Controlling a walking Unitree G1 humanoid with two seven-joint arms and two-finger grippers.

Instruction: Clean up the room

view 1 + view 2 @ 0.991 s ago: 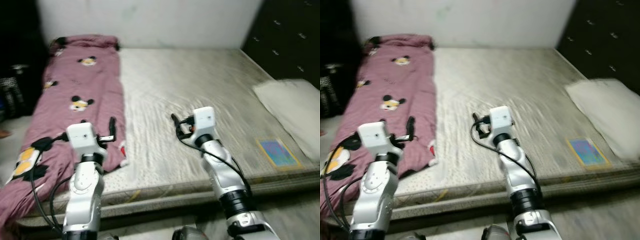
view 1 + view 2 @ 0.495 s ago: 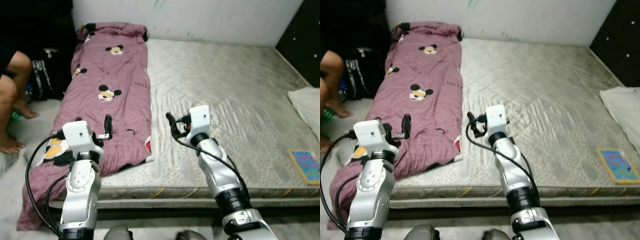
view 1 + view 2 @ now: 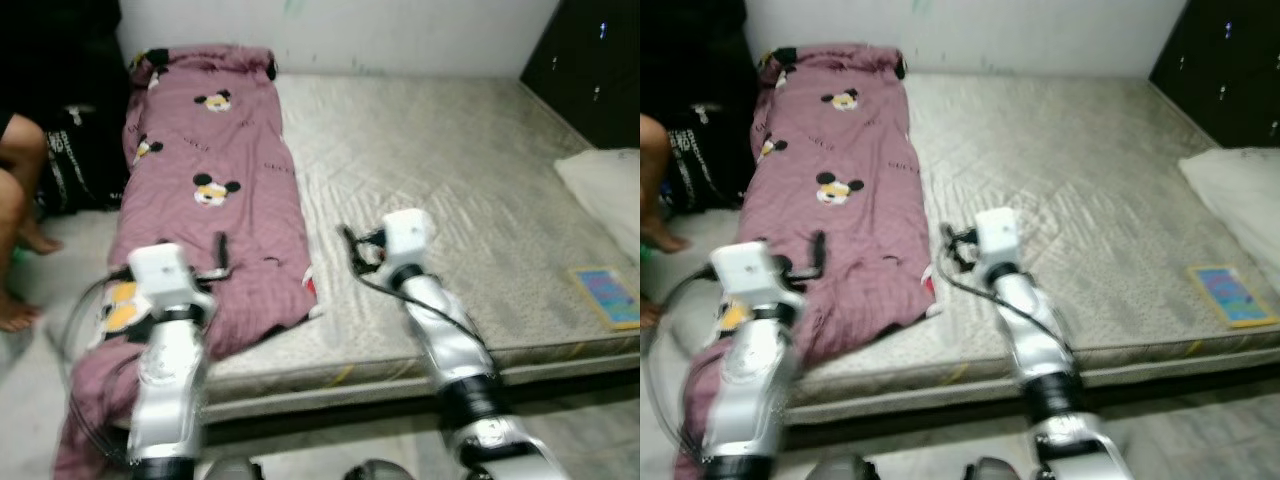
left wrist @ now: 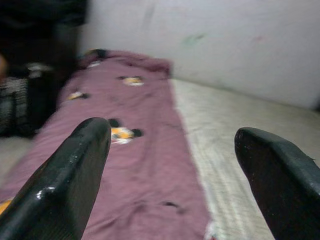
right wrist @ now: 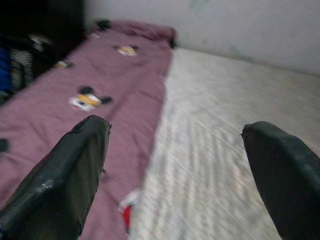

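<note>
The left end effector [image 3: 222, 250] is hovering over the near end of the blanket [image 3: 210, 180], which is running ahead of it along the mattress's [image 3: 450, 190] left side to the wall [image 3: 400, 30]. The right end effector [image 3: 348, 243] is hanging over bare mattress just right of the blanket's edge. Well to its right, a book [image 3: 607, 296] is lying near the mattress's front edge (a pillow [image 3: 605, 190] is sitting beyond it). A person's leg [image 3: 15, 240] is standing on the floor left of the left end effector.
</note>
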